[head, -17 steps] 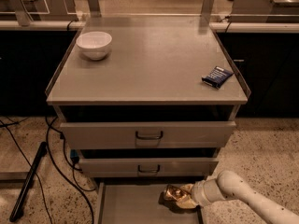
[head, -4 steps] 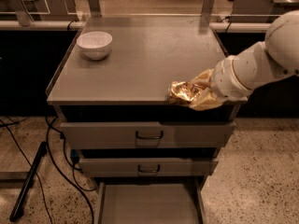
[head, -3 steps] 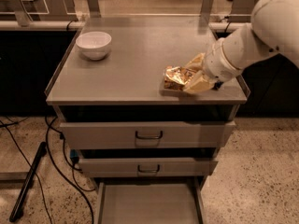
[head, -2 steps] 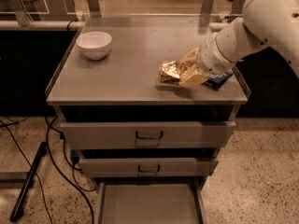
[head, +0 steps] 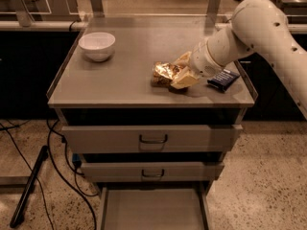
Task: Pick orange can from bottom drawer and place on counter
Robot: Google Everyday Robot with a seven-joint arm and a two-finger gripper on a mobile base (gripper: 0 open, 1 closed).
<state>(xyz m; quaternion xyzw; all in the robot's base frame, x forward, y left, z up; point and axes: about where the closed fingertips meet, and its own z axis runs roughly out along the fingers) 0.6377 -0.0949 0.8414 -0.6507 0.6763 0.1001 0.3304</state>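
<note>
- We see the orange can (head: 164,74) lying on its side at the worktop (head: 120,83), right of the middle and toward the near edge. Whether it already rests on the surface we cannot tell.
- The claw (head: 181,71) grips the can's right end, with one pale finger on the far side and one on the near side.
- The white arm (head: 261,25) reaches in from the upper right, over the right rim of the worktop.
- A blue packet (head: 223,78) lies flat just right of the claw, near the right rim.
- A white bowl (head: 97,45) stands upright at the far left corner, well apart from the can.
- Below the worktop, two wider drawers (head: 151,139) with dark loop handles sit pulled out a little.
- The bottom drawer (head: 153,210) is pulled out toward us, showing its bare floor.
- Dark cables (head: 56,169) trail over the speckled floor to the left of the cabinet.
</note>
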